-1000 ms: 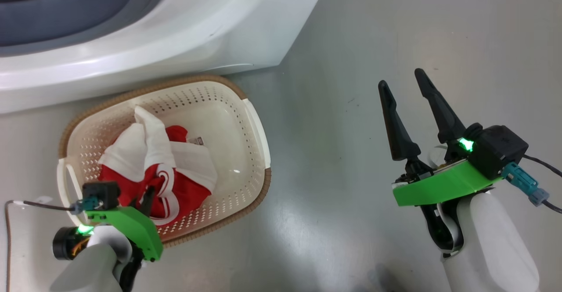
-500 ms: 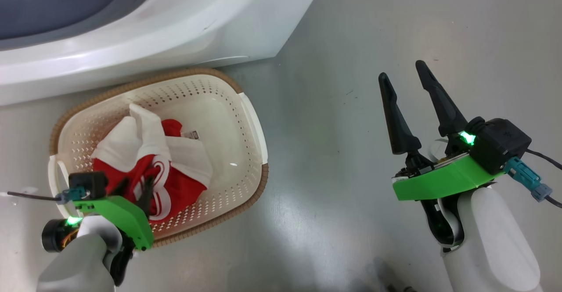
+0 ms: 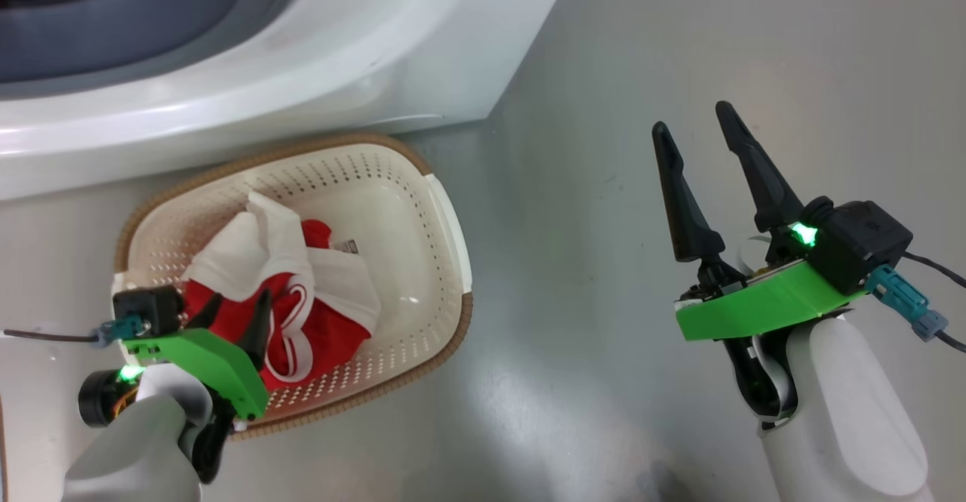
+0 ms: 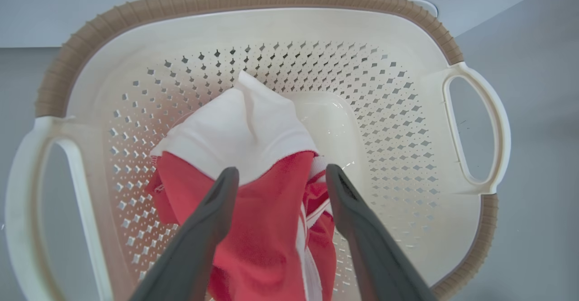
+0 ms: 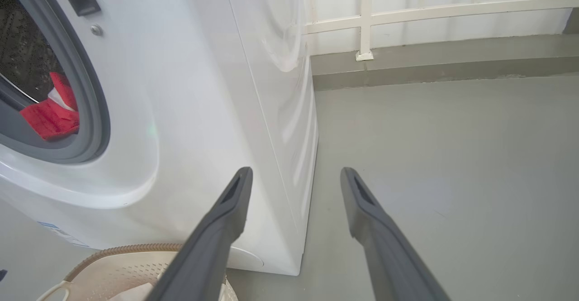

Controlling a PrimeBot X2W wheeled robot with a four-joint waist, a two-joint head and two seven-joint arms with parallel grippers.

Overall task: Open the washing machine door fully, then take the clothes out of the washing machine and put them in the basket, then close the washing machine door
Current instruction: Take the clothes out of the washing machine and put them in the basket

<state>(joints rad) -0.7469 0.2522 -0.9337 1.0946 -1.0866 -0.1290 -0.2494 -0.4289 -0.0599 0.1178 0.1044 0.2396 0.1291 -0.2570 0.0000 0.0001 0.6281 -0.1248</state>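
Grey floor (image 3: 604,72) spreads out in front of the white washer (image 3: 339,49), and the basket (image 3: 302,151) stands on it at the left, just beside the washer's foot. Red and white clothes (image 3: 332,336) lie heaped in the near left part of the basket, with bare bottom to their right. The left gripper (image 3: 240,298) reaches down into the basket, its fingers (image 4: 203,228) spread apart and gripping nothing. A red fold of the heap lies slack between them, and the white panel sits just beyond the fingertips. Whether the fingers touch the cloth is unclear. The right gripper (image 3: 692,118) hangs over bare floor, well apart to the right, its fingers wide and empty. In the right wrist view another red garment (image 5: 49,117) lies in the mouth of the washer's drum, over the grey gasket (image 5: 90,111).
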